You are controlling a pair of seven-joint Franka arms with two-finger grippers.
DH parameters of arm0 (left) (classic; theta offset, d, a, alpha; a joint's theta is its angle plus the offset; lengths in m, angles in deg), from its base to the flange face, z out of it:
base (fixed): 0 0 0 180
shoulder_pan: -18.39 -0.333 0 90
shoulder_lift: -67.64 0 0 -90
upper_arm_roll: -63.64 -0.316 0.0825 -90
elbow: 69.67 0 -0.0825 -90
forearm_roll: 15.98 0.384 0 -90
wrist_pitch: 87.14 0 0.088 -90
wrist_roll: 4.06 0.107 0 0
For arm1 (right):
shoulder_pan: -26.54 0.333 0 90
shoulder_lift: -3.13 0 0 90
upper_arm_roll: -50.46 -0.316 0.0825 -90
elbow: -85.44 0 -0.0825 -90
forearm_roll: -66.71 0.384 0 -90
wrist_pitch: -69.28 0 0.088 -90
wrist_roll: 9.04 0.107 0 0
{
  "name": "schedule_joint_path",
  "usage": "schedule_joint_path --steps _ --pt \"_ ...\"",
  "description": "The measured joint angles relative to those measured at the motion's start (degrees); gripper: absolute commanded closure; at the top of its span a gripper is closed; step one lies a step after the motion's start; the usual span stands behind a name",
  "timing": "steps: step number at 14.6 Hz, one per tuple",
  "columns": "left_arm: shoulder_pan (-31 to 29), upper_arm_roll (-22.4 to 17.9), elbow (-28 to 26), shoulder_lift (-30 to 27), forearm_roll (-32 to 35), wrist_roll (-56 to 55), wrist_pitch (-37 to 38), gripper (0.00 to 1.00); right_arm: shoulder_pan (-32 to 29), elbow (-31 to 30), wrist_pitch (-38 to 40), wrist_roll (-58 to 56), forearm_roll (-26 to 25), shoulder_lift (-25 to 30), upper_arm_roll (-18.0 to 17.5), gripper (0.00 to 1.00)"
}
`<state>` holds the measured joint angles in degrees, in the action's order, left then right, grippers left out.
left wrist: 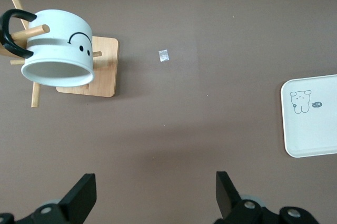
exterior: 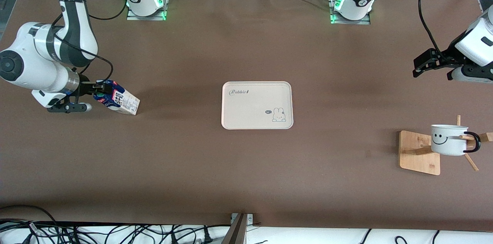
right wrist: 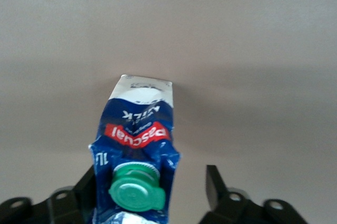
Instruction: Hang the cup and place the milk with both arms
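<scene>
The milk (exterior: 120,101) stands upright on the table near the right arm's end, its blue top with green cap toward my right gripper (exterior: 101,90). In the right wrist view the milk (right wrist: 138,139) sits between the open fingers of my right gripper (right wrist: 150,184); one finger is against the carton's top, the other stands clear of it. The cup (exterior: 448,140) hangs by its black handle on a peg of the wooden rack (exterior: 418,155) at the left arm's end. My left gripper (exterior: 419,67) is open, empty and up in the air beside the rack. The left wrist view shows the gripper (left wrist: 155,192), the cup (left wrist: 58,50) and the rack (left wrist: 102,79).
A white tray (exterior: 257,94) with a rabbit drawing lies flat in the middle of the table, and its edge also shows in the left wrist view (left wrist: 316,139). A small pale scrap (left wrist: 164,55) lies on the table between rack and tray. Cables run along the table's near edge.
</scene>
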<state>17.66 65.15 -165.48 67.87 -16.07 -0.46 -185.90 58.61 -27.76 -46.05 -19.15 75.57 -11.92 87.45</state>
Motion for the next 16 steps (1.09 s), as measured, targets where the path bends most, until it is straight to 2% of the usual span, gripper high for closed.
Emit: schedule_joint_path --steps 3,6,9,16 --pt "-0.2 -0.1 0.0 0.4 0.0 0.0 0.3 0.0 -0.5 3.9 5.2 -0.9 0.0 1.0 2.3 0.0" --pt "-0.4 -0.1 0.0 0.5 0.0 0.0 0.7 0.0 -1.4 11.5 14.4 -1.3 1.5 1.7 3.6 0.0" --pt "-0.5 -0.1 0.0 0.6 0.0 0.0 0.7 0.0 -3.5 17.5 21.3 -1.5 5.0 1.0 3.7 0.0" --pt "-0.5 -0.1 0.1 0.7 0.0 0.0 0.7 0.0 -3.9 29.9 31.5 -1.3 5.0 -0.4 3.7 0.0"
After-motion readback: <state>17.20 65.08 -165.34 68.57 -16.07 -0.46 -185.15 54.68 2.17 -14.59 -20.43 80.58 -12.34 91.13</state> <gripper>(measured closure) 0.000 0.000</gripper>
